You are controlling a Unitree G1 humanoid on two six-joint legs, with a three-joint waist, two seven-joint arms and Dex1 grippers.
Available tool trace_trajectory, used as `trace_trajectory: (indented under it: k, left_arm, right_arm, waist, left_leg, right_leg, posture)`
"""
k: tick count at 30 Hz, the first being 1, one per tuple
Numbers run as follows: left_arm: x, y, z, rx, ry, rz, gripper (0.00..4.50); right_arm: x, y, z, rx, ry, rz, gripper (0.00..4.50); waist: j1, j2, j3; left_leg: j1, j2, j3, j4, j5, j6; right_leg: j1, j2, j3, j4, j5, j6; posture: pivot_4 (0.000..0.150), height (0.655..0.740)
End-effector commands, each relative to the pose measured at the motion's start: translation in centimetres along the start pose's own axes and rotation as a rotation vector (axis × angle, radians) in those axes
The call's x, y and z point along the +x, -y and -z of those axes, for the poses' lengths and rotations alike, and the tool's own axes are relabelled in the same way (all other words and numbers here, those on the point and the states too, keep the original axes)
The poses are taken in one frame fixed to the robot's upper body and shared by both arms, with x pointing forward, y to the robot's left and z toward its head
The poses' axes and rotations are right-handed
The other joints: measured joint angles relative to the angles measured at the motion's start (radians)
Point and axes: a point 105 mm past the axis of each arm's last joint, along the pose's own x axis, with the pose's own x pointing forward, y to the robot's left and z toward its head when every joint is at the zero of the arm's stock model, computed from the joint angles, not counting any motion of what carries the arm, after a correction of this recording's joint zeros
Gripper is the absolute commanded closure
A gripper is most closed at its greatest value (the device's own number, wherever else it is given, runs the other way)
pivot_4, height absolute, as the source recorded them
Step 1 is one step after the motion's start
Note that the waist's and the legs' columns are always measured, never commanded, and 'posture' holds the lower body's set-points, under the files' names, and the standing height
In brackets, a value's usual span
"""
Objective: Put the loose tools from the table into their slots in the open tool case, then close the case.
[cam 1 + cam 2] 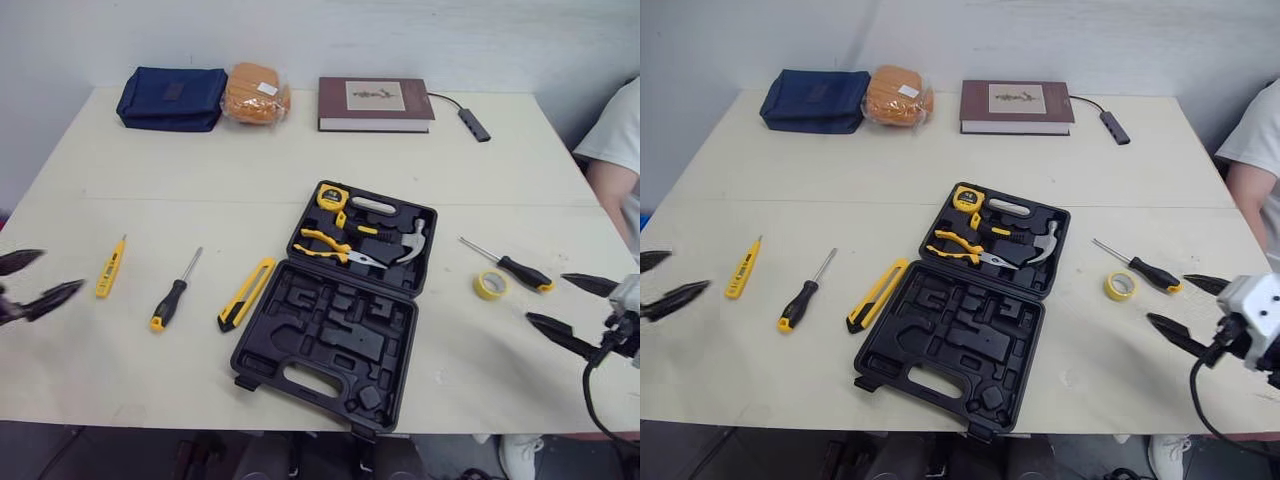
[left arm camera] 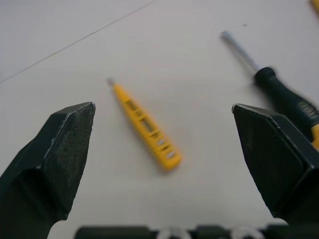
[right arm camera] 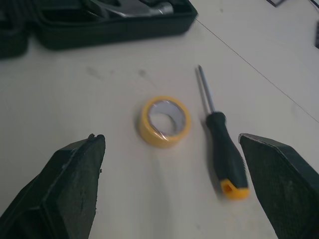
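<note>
Lying open at the middle of the table (image 1: 300,170), toward its near edge, the case (image 1: 335,335) is hard black plastic with rounded corners. Its near half shows bare moulded recesses and a handle cut-out. Its far half holds a yellow tape measure (image 1: 332,196), yellow-gripped pliers (image 1: 330,245) and a steel-headed hammer (image 1: 410,243).

Just beside the case, toward the table's left edge, lies a slim yellow-and-black knife (image 1: 246,294). Further toward that edge is the left screwdriver (image 1: 172,295), with a thin metal shaft and a black handle ending in yellow. Nearest that edge is a flat yellow tester (image 1: 110,268) tapering to a point.

Toward the right edge, a small yellow tape roll (image 3: 145,127) lies flat. The right screwdriver (image 1: 510,265) is close beside it but apart, its black handle capped in yellow.

The left gripper (image 1: 64,269) hovers at the left edge, near the tester. Its textured black wedge fingers are spread wide and grasp nothing. The right gripper (image 1: 545,298) hangs at the right edge, near the roll and right screwdriver. Its fingers are likewise released.

Along the far edge sit a soft navy pouch (image 1: 172,98), an orange pack (image 1: 255,93) in clear wrap, a maroon book (image 1: 375,103) and a dark hub (image 1: 475,124) on a cable. A person (image 1: 615,170) in a white sleeve is at the right edge.
</note>
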Motion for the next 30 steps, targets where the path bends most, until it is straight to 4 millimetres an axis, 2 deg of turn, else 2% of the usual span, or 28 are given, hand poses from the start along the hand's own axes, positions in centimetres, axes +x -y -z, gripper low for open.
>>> trace_trajectory:
  k: [1, 3, 6, 8, 10, 11, 12, 17, 22, 30]
  left_arm:
    - [3.8, 2.7, -3.6, 0.091, 0.056, 0.122, 0.3]
    - [5.4, 3.8, -4.7, 0.097, 0.079, 0.159, 0.82]
    - [8.0, 5.5, -5.5, 0.082, 0.065, 0.231, 2.13]
    - [9.1, 6.4, -5.8, 0.084, 0.054, 0.27, 3.05]
    - [11.2, 7.2, -5.8, 0.089, 0.035, 0.296, 3.87]
    - [12.5, 7.8, -5.9, 0.086, 0.03, 0.309, 4.27]
    - [13.6, 8.3, -5.8, 0.08, 0.017, 0.326, 4.44]
    - [17.1, 9.8, -5.9, 0.096, 0.001, 0.36, 4.44]
    - [18.9, 9.9, -6.0, 0.088, -0.014, 0.333, 4.44]
    - [19.9, 10.9, -6.4, 0.063, 0.005, 0.387, 4.44]
  right_arm:
    - [1.3, -2.4, -0.7, 0.01, 0.028, -0.065, 0.26]
    - [1.7, -3.1, -0.5, 0.0, 0.014, -0.076, 0.81]
    - [2.5, -3.8, -0.2, 0.001, 0.001, -0.078, 2.24]
    - [3.0, -4.0, -0.1, 0.004, -0.001, -0.071, 3.35]
    - [3.8, -4.5, 0.5, -0.024, -0.031, -0.08, 4.25]
    - [4.3, -4.7, 0.8, -0.025, -0.041, -0.08, 4.5]
    - [4.8, -4.7, 0.9, -0.03, -0.048, -0.077, 4.5]
    - [6.5, -5.0, 1.0, -0.053, -0.057, -0.079, 4.5]
    - [8.1, -5.4, 0.0, -0.053, -0.041, -0.085, 4.5]
    - [9.0, -5.4, -0.6, -0.053, -0.033, -0.081, 4.5]
  waist:
    - [0.01, 0.0, 0.0]
    - [0.019, 0.0, 0.0]
    - [0.019, 0.0, 0.0]
    - [0.019, 0.0, 0.0]
    - [0.021, 0.0, 0.0]
    - [0.022, 0.0, 0.0]
    - [0.023, 0.0, 0.0]
    - [0.024, 0.0, 0.0]
    - [0.019, 0.0, 0.0]
    - [0.024, 0.0, 0.0]
  left_leg:
    - [0.0, 0.0, 0.0, 0.001, 0.0, 0.0]
    - [0.0, 0.0, 0.0, 0.002, 0.0, 0.0]
    - [0.0, 0.001, 0.001, 0.004, 0.0, 0.0]
    - [0.0, 0.002, 0.002, 0.008, 0.001, 0.001]
    - [0.0, 0.006, 0.002, 0.012, 0.0, 0.001]
    - [0.0, 0.006, 0.001, 0.012, 0.0, 0.001]
    - [-0.001, 0.006, 0.002, 0.013, 0.0, 0.0]
    - [-0.002, 0.005, 0.002, 0.014, 0.001, 0.002]
    - [-0.002, 0.007, 0.002, 0.016, 0.001, 0.002]
    - [-0.003, 0.006, 0.001, 0.018, 0.001, 0.002]
  right_leg:
    - [0.0, 0.001, 0.0, 0.0, 0.0, 0.0]
    - [0.0, 0.001, 0.001, 0.001, 0.001, 0.0]
    - [0.0, 0.004, 0.001, 0.002, 0.001, 0.0]
    - [0.0, 0.013, 0.001, 0.003, 0.001, 0.0]
    - [0.001, 0.015, 0.005, 0.003, 0.001, 0.0]
    - [0.001, 0.016, 0.007, 0.003, 0.001, 0.0]
    - [0.0, 0.016, 0.008, 0.003, 0.001, 0.0]
    - [0.0, 0.016, 0.008, 0.005, 0.001, -0.001]
    - [-0.001, 0.018, 0.008, 0.005, 0.001, -0.001]
    - [0.0, 0.017, 0.008, 0.005, 0.001, -0.001]
  posture:
    - [0.15, 0.74]
    - [0.15, 0.74]
    - [0.15, 0.74]
    - [0.15, 0.74]
    - [0.15, 0.74]
    - [0.15, 0.74]
    - [0.15, 0.74]
    - [0.15, 0.74]
    - [0.15, 0.74]
    - [0.15, 0.74]
